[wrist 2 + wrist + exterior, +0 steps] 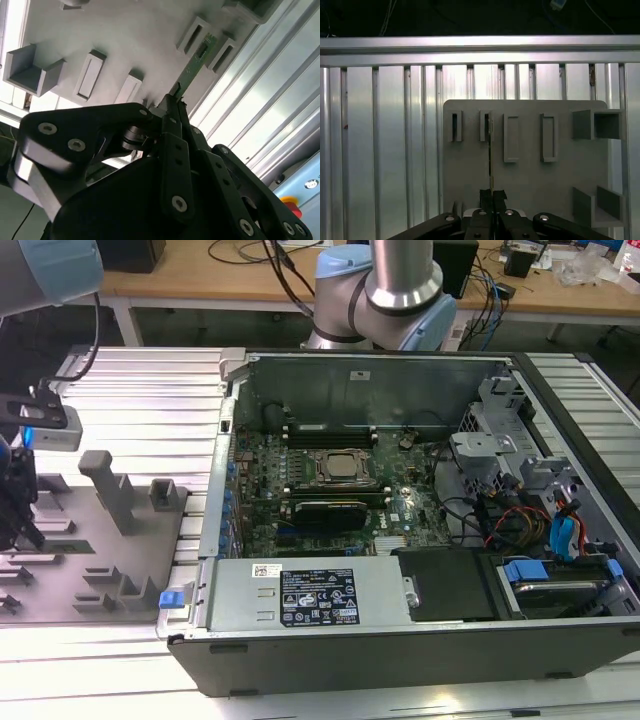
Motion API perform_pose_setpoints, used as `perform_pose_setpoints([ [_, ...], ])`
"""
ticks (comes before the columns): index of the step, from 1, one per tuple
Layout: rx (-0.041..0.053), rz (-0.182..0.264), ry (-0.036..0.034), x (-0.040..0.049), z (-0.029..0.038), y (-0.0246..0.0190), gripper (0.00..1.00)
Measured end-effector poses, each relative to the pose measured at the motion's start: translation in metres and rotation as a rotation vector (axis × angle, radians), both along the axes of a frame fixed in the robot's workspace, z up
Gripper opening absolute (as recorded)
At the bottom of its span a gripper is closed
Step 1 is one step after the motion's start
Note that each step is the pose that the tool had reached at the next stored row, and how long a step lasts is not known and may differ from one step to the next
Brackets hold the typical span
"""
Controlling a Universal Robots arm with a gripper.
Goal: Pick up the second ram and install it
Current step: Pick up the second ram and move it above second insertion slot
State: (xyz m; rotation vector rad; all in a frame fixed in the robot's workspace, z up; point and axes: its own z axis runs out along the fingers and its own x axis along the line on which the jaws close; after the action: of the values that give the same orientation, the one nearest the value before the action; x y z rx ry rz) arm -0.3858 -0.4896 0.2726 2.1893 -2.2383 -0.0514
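My gripper (174, 102) is pinched on the second ram (195, 62): fingertips pressed together on one end of the thin green stick, the rest sticking straight out past the tips. In the first wrist view I see the stick edge-on, a thin line running from my tips (491, 196) up over the grey fixture plate (530, 190), w/ its far end right beside one of the narrow slot blocks (484, 126). Can't tell if that end is touching the block or just clear of it. In the second wrist view the far end sits between two of the raised slot blocks (192, 35) near the plate's edge, ribbed aluminium table (260, 100) beyond. In the exterior view my gripper (18, 525) is at the exterior view's far left, over the fixture plate (120, 550), well apart from the open computer case (300, 600), which lies to the exterior view's right. Inside the case the CPU (340, 468) sits mid-board in its frame.
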Motion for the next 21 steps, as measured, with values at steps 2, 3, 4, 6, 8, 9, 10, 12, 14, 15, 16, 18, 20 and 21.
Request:
perform_pose_setpoints([
  [2, 0.0, 0.0, 0.0, 0.0, 0.0042, 0.0, 0.12],
  [3, 0.0, 0.0, 0.0, 0.0, 0.0072, 0.0, 0.12],
  [4, 0.0, 0.0, 0.0, 0.0, 0.0095, 0.0, 0.12],
  [6, 0.0, 0.0, 0.0, 0.0, 0.0157, 0.0, 0.12],
  [8, 0.0, 0.0, 0.0001, 0.0, 0.0216, 0.0, 0.12],
  [9, 0.0, 0.0, 0.0001, 0.0, 0.0244, 0.0, 0.12],
  [10, 0.0, 0.0, 0.0, 0.0, 0.0274, 0.0, 0.12],
  [12, 0.0, 0.0, 0.0, 0.0, 0.033, 0.0, 0.12],
  [14, 0.0, 0.0, 0.0, 0.0, 0.0373, 0.0, 0.12],
  [15, 0.0, 0.0, 0.0, 0.0, 0.0395, 0.0, 0.12],
  [16, 0.0, 0.0, 0.0, 0.0, 0.0425, 0.0, 0.12],
  [18, 0.0, 0.0, 0.0, 0.0, 0.046, 0.0, 0.12],
  [20, 0.0, 0.0, 0.0, 0.0, 0.0527, 0.0, 0.12],
  [21, 0.0001, 0.0, 0.0, 0.0, 0.057, 0.0, 0.12],
])
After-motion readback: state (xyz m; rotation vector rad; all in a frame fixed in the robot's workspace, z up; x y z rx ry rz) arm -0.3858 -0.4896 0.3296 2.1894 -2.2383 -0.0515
